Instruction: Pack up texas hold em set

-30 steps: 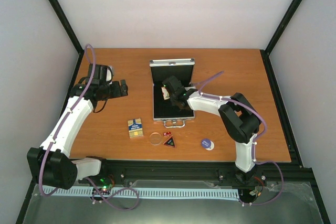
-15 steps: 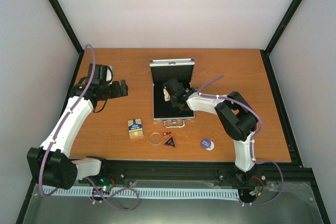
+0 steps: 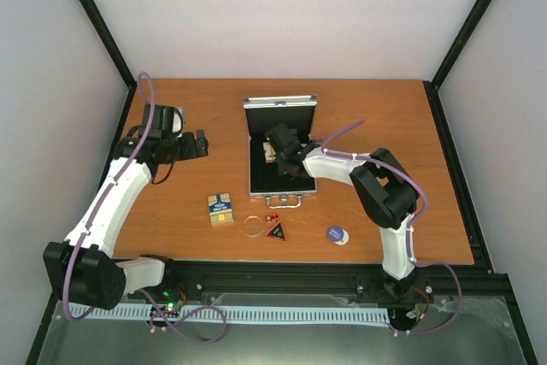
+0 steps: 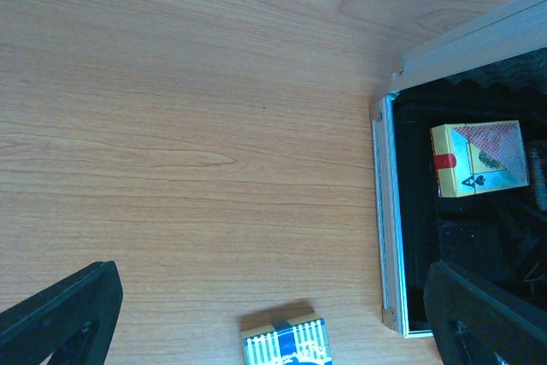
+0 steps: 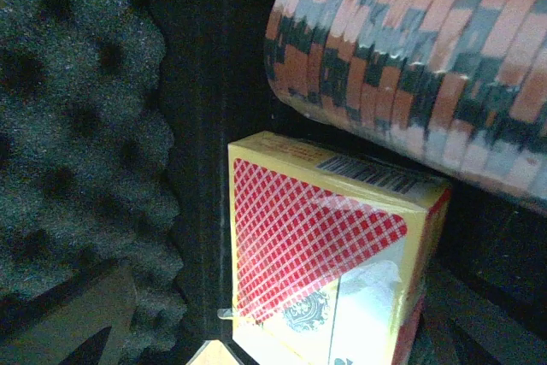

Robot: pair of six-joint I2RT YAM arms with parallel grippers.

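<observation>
The silver case [image 3: 282, 187] lies open, its lid [image 3: 279, 102] upright at the back. Inside it lie a red-and-yellow card deck [image 5: 316, 237] and a brown chip stack [image 5: 419, 57]. My right gripper [image 3: 277, 148] reaches into the case, open, its fingers [image 5: 73, 322] standing clear of the deck's sides. A blue-yellow deck [image 3: 221, 208], a clear disc [image 3: 254, 226], red dice [image 3: 272, 219], a black triangle [image 3: 276, 232] and a blue disc [image 3: 337, 233] lie on the table in front. My left gripper [image 3: 184, 144] hovers open and empty left of the case.
Black foam lining [image 5: 77, 126] fills the case's lid. In the left wrist view the case's metal rim [image 4: 382, 211] runs down the right, with the red deck [image 4: 479, 158] inside and the blue deck [image 4: 286, 344] below. Wooden table [image 3: 385, 126] stretches left.
My right gripper's jaws have spread wider and let go of the red-and-yellow deck, which rests in the case. The left arm has not moved.
</observation>
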